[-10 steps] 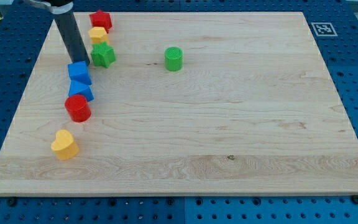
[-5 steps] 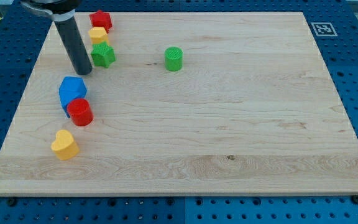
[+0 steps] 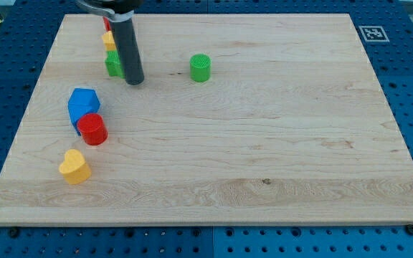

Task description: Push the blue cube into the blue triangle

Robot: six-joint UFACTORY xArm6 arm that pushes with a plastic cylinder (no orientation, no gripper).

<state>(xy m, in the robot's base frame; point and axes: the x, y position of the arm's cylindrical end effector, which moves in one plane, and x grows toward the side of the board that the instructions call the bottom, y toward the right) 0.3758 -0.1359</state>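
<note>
The blue cube sits at the board's left side. It presses against the blue triangle, which is mostly hidden behind the cube and the red cylinder. My tip rests on the board to the upper right of the cube, well apart from it, just right of the green star.
A yellow heart lies below the red cylinder. A green cylinder stands near the top middle. A yellow block and a red block show partly behind the rod at the view's top left.
The blue cube slid down against the blue triangle, which moved under it beside the red cylinder. My tip then moved right, away from the cube, to the green star's right.
</note>
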